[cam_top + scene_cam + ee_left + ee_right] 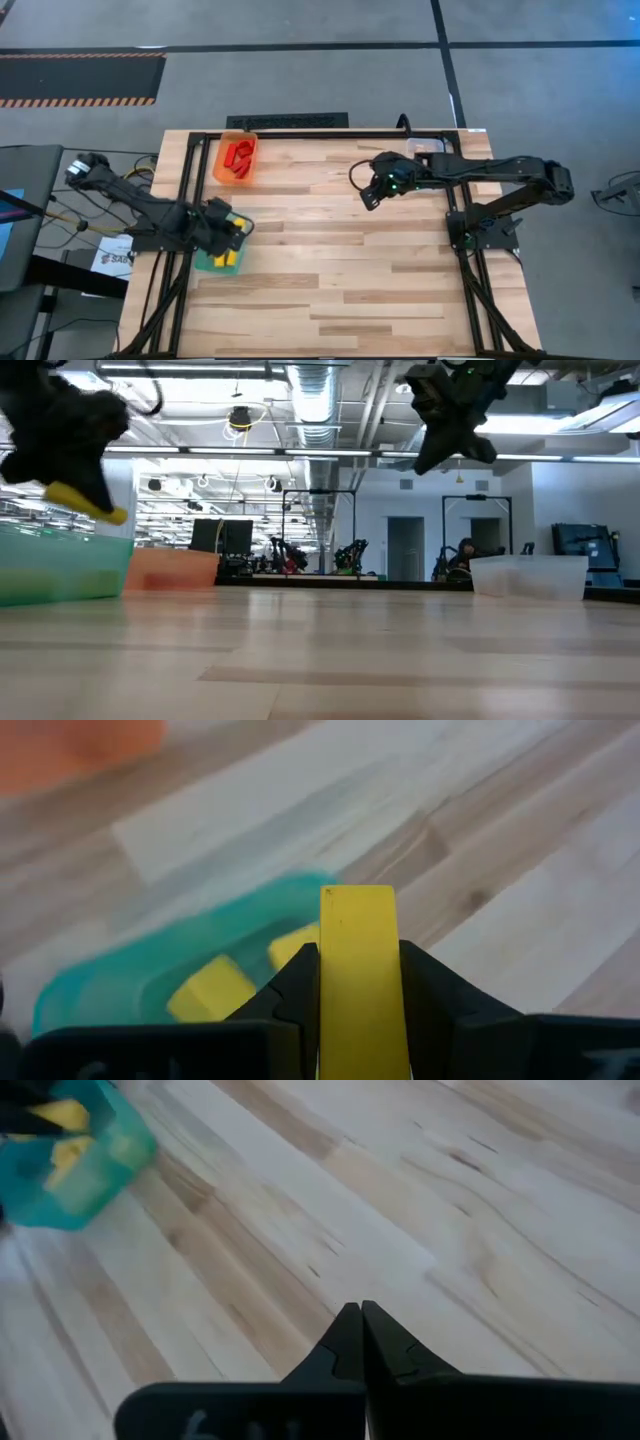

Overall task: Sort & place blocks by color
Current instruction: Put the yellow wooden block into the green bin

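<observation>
My left gripper (226, 232) hangs over the teal bin (213, 262) at the table's left edge, shut on a yellow bar block (358, 960). In the low view this block (90, 502) shows above the bin's rim (60, 540). Other yellow blocks (210, 990) lie inside the teal bin. The orange bin (218, 165) at the far left holds red blocks (240, 155). My right gripper (368, 196) hangs shut and empty over the table's middle right; its fingertips (360, 1320) touch each other. My left gripper pinches the yellow bar by its two long sides (322, 980) between the two fingers (430, 990). The bar lies along the fingers and sticks out past their tips. The fingers slant downward from above. The bar is lifted clear, over the teal bin.
A clear bin (428, 148) stands at the table's far right corner, also seen in the low view (530, 575). Bare wooden tabletop (330, 280) stretches across the middle and near side. A black frame rail (330, 133) runs along the far edge.
</observation>
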`<state>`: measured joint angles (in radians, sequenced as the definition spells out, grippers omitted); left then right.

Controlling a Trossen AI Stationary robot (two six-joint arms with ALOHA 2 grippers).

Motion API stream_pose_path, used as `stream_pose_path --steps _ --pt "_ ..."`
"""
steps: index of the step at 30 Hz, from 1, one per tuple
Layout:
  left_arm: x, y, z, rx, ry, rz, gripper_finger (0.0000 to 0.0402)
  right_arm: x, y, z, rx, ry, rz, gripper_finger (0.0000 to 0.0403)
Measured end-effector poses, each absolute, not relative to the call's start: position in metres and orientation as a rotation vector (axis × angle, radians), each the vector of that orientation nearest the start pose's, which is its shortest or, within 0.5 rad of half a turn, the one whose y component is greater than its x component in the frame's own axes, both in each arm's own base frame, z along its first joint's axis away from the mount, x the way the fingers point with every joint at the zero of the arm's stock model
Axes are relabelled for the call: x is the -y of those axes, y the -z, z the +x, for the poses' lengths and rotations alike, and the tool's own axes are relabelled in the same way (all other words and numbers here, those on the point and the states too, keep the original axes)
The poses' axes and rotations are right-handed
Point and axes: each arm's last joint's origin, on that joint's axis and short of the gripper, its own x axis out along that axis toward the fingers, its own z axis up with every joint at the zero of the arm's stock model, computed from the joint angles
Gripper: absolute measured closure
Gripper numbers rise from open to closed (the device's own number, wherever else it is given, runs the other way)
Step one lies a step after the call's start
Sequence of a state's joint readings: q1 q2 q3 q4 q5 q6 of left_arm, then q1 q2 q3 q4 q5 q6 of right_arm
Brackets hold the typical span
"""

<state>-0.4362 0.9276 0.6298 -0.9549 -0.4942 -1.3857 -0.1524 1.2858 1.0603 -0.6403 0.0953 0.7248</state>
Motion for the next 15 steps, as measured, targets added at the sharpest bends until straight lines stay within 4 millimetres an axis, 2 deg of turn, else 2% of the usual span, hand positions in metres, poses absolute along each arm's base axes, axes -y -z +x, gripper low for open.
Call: stream_pose_path --steps 8,15 --pt "0.052 -0.178 0.122 -0.87 -0.872 -0.756 0.0331 0.042 -0.29 0.259 -0.71 0.525 0.728 0.0397" --pt "0.048 -0.175 0.125 -0.839 -0.933 -0.797 0.0331 0.042 -0.291 0.26 -0.694 0.516 0.736 0.04"
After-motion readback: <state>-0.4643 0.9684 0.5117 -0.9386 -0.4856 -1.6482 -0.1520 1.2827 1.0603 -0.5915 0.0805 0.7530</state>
